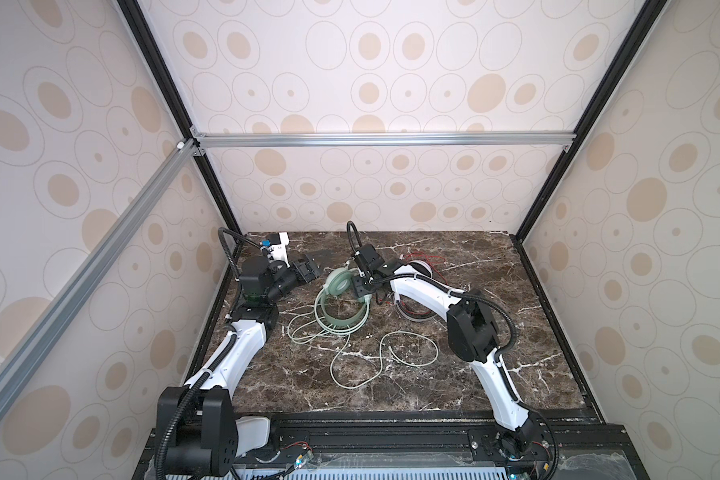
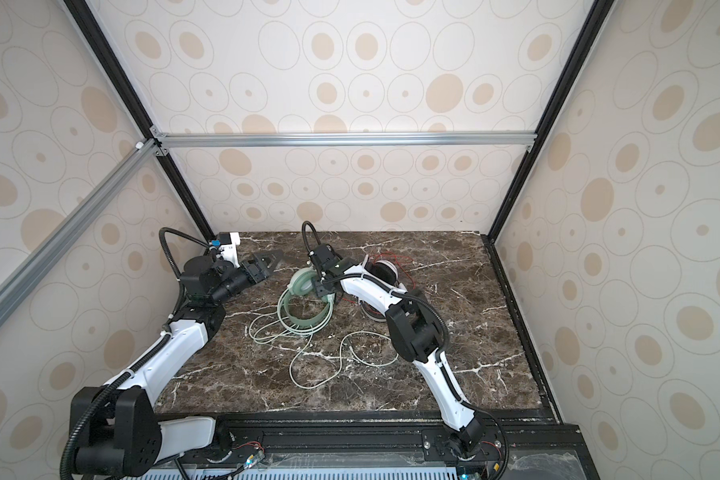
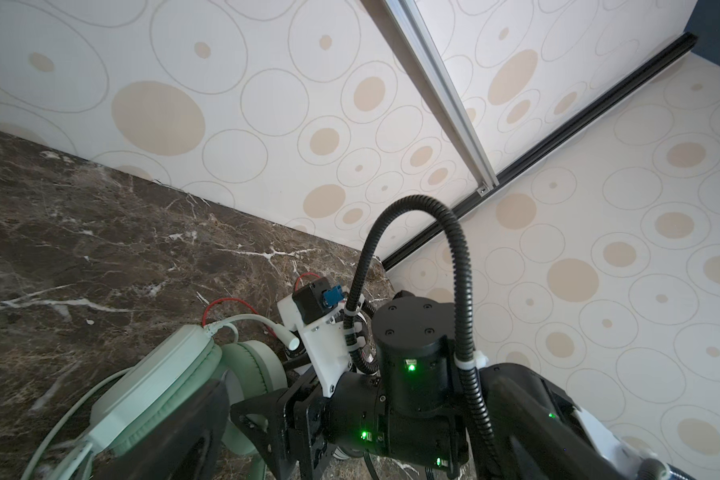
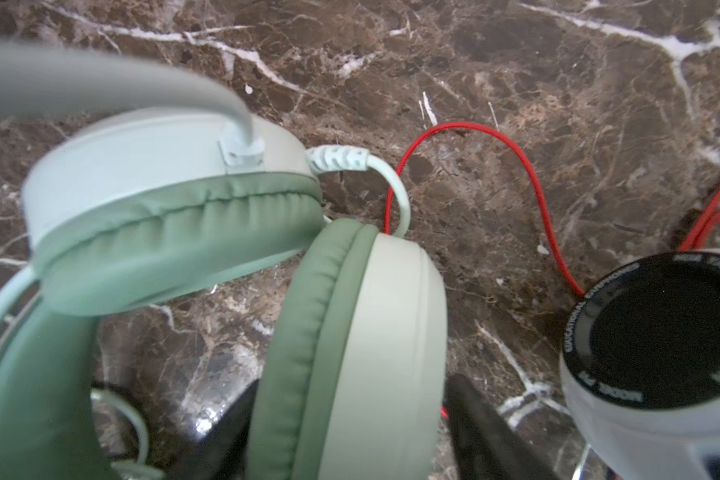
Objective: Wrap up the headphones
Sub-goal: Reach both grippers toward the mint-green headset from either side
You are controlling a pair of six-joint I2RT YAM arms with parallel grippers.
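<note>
The mint green headphones (image 1: 341,320) lie mid-table in both top views (image 2: 304,320). Their pale green cable (image 1: 375,361) loops loosely towards the front. My right gripper (image 4: 352,390) is closing on one mint ear cup (image 4: 375,332), with a black finger on each side. The other ear cup (image 4: 163,199) leans on this one. The white-and-black headphones (image 4: 657,353) sit just beyond with their red cable (image 4: 528,174), largely hidden behind my right arm in a top view (image 1: 412,316). My left gripper (image 1: 313,266) stands open and empty left of the mint pair, which also shows in the left wrist view (image 3: 163,386).
The dark marble table (image 1: 454,374) is boxed in by patterned walls at the back and both sides. A black frame rail (image 1: 391,424) runs along its front edge. My left gripper's fingers (image 3: 184,436) frame my right arm's wrist (image 3: 408,365) at close range.
</note>
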